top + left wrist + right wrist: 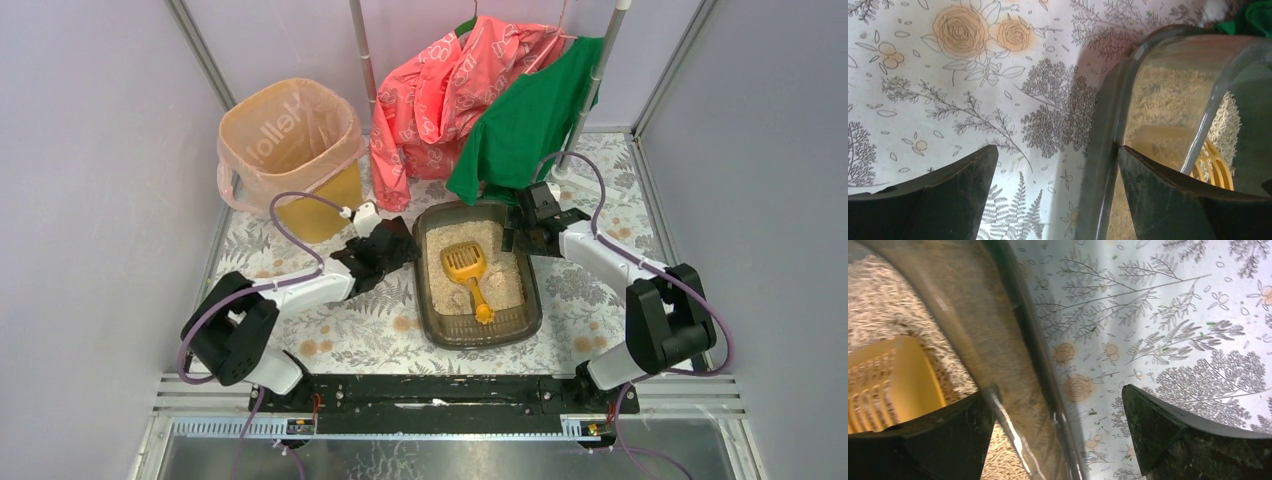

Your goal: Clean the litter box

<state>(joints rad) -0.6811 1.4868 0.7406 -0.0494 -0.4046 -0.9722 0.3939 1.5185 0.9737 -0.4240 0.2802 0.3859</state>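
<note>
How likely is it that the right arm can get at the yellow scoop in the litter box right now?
Probably yes. The right gripper hangs open at the far right rim of the litter box, and the scoop lies uncovered inside, just beside it; nothing stands between them.

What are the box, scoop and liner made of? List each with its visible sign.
Box: apparently hard grey-brown plastic, glossy; its wall shines and is partly see-through in the wrist views.
Scoop: yellow moulded plastic, probably rigid; it has neat slots.
Liner: thin peach plastic film, crinkled and translucent.
</note>
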